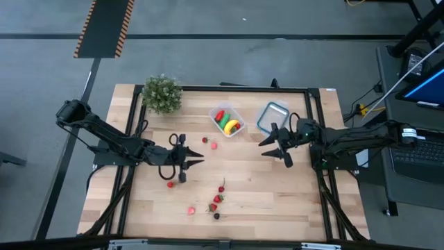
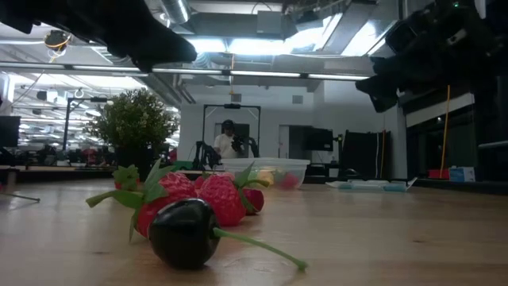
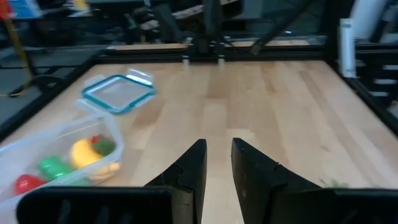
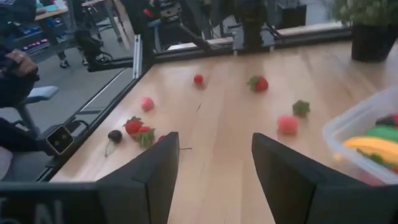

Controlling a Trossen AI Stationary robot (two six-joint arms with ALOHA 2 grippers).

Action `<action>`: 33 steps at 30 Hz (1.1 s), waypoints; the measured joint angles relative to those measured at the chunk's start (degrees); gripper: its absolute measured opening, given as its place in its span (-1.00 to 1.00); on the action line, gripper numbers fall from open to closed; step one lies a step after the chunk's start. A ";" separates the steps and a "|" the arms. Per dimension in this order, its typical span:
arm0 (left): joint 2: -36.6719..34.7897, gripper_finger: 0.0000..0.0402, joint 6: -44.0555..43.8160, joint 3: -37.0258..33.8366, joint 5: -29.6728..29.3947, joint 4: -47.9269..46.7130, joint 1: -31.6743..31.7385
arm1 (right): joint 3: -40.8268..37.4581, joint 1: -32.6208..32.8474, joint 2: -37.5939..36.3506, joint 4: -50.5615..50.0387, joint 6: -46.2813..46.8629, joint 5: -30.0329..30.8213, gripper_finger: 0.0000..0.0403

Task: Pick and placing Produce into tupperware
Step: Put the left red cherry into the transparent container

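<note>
Pale wood desk point(image 1: 277, 187), smooth with a soft sheen; clear glossy plastic tub point(image 1: 227, 119); shiny dark cherry point(image 2: 184, 232); matt black hands point(image 4: 214, 165).

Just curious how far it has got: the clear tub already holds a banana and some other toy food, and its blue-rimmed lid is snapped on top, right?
Not quite. The tub does hold a banana and other toy food, but the blue-rimmed lid is not on it: it lies on the table beside the open tub. The high view shows this plainly.
</note>
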 joint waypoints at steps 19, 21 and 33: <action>0.00 -0.66 -7.61 4.37 0.63 -18.54 0.00 | -0.31 0.12 4.44 1.72 -1.91 5.93 0.01; 0.00 -0.66 -7.69 6.88 0.63 -24.99 -0.13 | -0.31 0.12 4.58 1.88 -1.90 5.93 0.01; 0.00 -0.66 -21.25 21.34 6.14 -57.91 -2.77 | -0.31 0.12 4.61 2.30 -1.34 5.93 0.01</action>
